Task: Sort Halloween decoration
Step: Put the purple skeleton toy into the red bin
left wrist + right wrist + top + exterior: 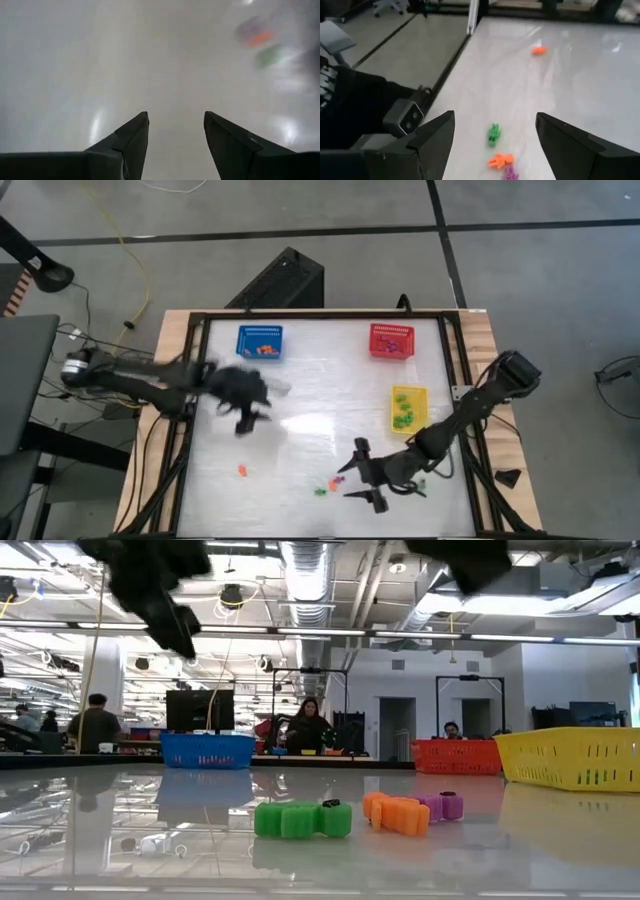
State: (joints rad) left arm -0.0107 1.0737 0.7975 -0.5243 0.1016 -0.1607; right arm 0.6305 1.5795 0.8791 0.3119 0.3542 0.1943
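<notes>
The Halloween decoration shows as tiny trinkets on the white table: a green one (320, 491), an orange one (333, 483) and a purple one (340, 478) close together near the front edge, and a lone orange one (241, 471) farther left. My right gripper (356, 473) hovers open just right of the cluster, pointing toward it. Its wrist view shows the green (493, 135), orange (500, 160) and purple (510, 172) trinkets between the fingers, below them and untouched. My left gripper (245, 408) is open above the table's left middle, with nothing between its fingers (175, 117).
A blue basket (260, 341) stands at the far left, a red basket (391, 340) at the far right and a yellow basket (408, 407) at the right, each holding some trinkets. A dark frame (190, 380) borders the table. People sit in the room beyond.
</notes>
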